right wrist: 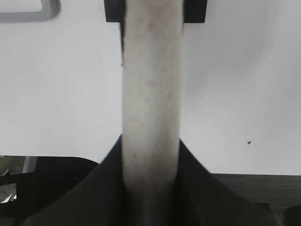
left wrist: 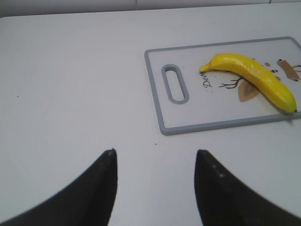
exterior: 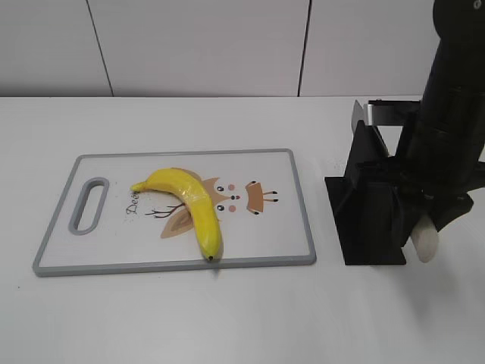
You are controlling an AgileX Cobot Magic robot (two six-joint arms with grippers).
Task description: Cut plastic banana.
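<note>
The plastic banana (exterior: 193,205) is glossy yellow and curved and lies across the middle of the grey-rimmed white cutting board (exterior: 303,220), dark tip at the near edge. It also shows in the left wrist view (left wrist: 256,77), on the board (left wrist: 155,89). My left gripper (left wrist: 155,155) is open and empty above bare table, to the left of the board's handle end. My right gripper (right wrist: 150,141) is shut on a white knife handle (right wrist: 150,70) beside the black knife stand (exterior: 367,205). The handle's end (exterior: 427,243) sticks out below the gripper. The left gripper is out of the exterior view.
The black stand sits right of the board, with a metal piece (exterior: 379,114) showing at its top. A corner of the board (right wrist: 28,14) and a black part (right wrist: 113,12) show beyond the handle. A white wall lies behind the table.
</note>
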